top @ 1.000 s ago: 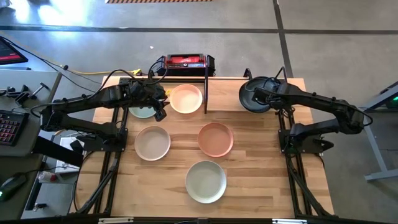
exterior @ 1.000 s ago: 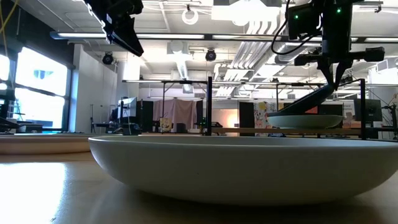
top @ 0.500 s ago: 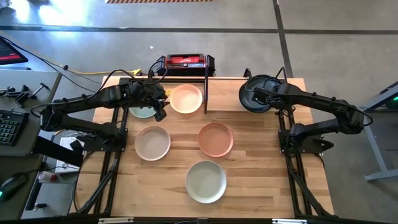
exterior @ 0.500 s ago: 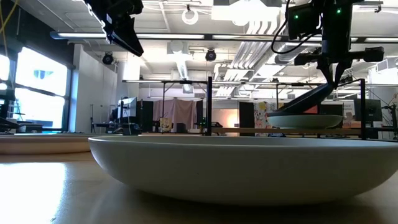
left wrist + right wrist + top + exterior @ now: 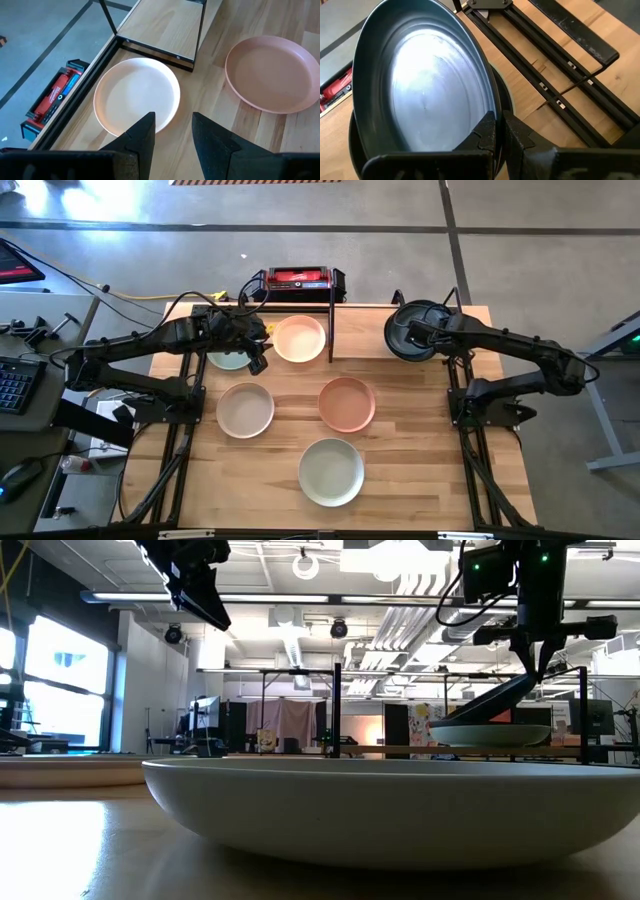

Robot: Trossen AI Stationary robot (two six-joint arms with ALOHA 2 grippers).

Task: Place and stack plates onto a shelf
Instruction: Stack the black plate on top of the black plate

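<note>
My right gripper (image 5: 496,119) is over the shelf's (image 5: 362,332) right half, shut on a black plate (image 5: 425,85) that tilts over another plate (image 5: 490,735) lying there. My left gripper (image 5: 172,131) hovers open and empty above the table left of the shelf, between a cream plate (image 5: 299,338) and a pale green plate (image 5: 225,361) half hidden under the arm. Lying flat on the table in front of the shelf are a beige plate (image 5: 245,409), a terracotta pink plate (image 5: 347,402) and an off-white plate (image 5: 331,471). My right gripper pinches the black plate's rim (image 5: 489,100) between its two fingers, one inside the dish and one outside. It comes from above, pointing down. The held side is raised (image 5: 522,685); the opposite edge (image 5: 450,723) sits low on the plate beneath, so the plate slants.
The shelf's black upright stands between the cream plate and the black one. A red-and-black box (image 5: 297,278) sits behind the cream plate. In the low view the off-white plate (image 5: 380,810) fills the foreground. Bare wood lies along the table's right and near sides.
</note>
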